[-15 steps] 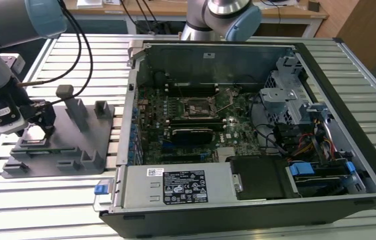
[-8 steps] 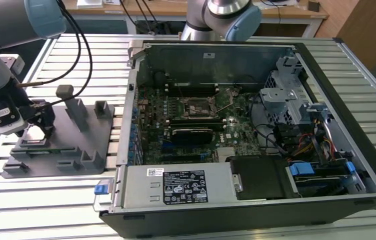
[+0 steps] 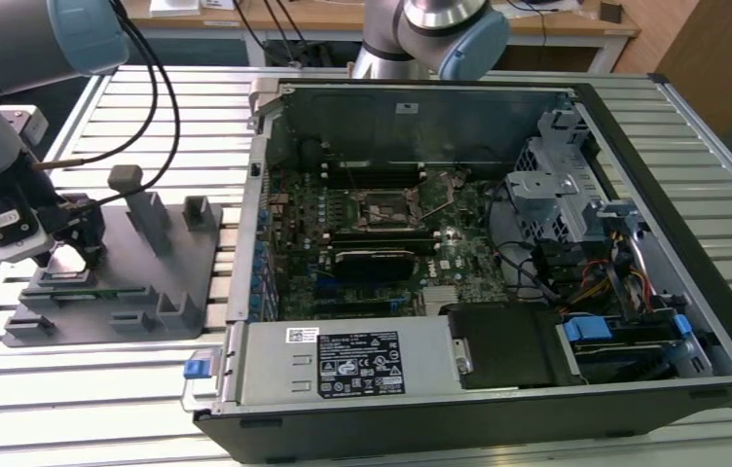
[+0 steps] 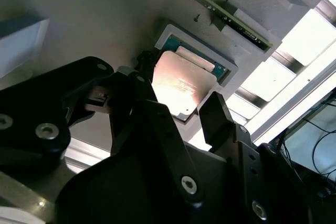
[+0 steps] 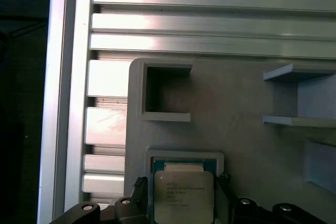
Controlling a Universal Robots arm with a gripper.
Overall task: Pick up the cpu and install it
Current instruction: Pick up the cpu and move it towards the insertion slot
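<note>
Well: cpu (image 5: 182, 195) at tray (image 5: 236, 129), slatted table (image 3: 81, 389), desk (image 3: 340, 15) behind.

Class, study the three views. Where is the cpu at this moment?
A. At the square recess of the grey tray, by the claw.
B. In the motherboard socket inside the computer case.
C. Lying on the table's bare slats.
A: in both wrist views the cpu sits at a recess of the grey tray, with the claw right at it.
</note>
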